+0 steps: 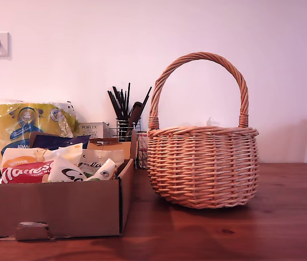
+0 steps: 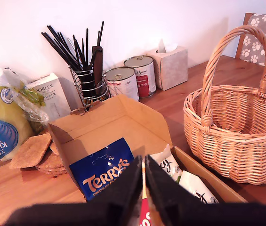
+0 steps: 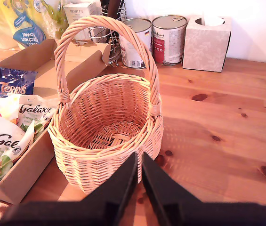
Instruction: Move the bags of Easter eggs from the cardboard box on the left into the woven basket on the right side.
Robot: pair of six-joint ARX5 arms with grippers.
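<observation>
My first gripper hangs above the cardboard box and looks down into it at a slant; its 2 black jaws are pressed almost together, and a thin red and white strip shows in the narrow gap, but I cannot tell if they pinch it. Just beyond the jaw tips is the dark blue Terry's bag, propped up at the back of the box, and beside the tips, on the basket's side, are 2 white bags with dark print. Farther from the jaws, past the box, stand the silver wire utensil holder, 2 tins and a tissue box. In the exterior view the box sits at the exterior view's left with the red-white Maltesers bag and the other bags heaped inside, a yellow pack behind it, and the woven basket stands just beside the box, upright, toward the exterior view's right; only a dark tip of one arm shows there, in the top left corner. My second gripper is held above the table, tilted down toward the basket, with its 2 jaws closed together and holding nothing. The basket is directly ahead of these jaws, its near wall just under the tips, and its inside shows only bare weave.
</observation>
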